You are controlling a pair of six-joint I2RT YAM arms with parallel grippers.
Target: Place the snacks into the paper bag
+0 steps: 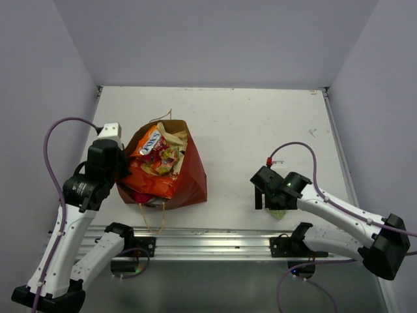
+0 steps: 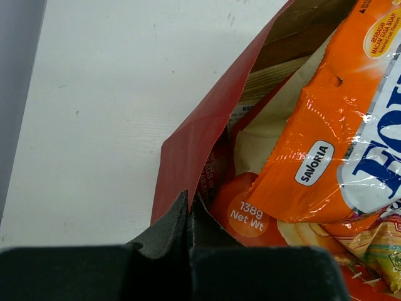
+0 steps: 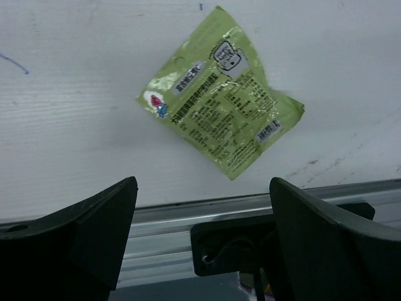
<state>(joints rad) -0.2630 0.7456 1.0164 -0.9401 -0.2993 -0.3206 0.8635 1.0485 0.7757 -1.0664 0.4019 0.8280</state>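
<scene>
The dark red-brown paper bag lies on the table with its mouth open, holding several snacks. An orange packet sits on top, and the same orange packet fills the right part of the left wrist view. My left gripper is shut on the left rim of the paper bag, pinching the paper between its fingertips. A small flat green sachet lies on the table near the front rail; the sachet peeks out beneath my right arm. My right gripper hovers just short of it, open, with nothing between its fingers.
The aluminium rail runs along the table's near edge, with the right arm's base mount just below the sachet. Grey walls enclose the table at the back and both sides. A purple cable loops above the right arm.
</scene>
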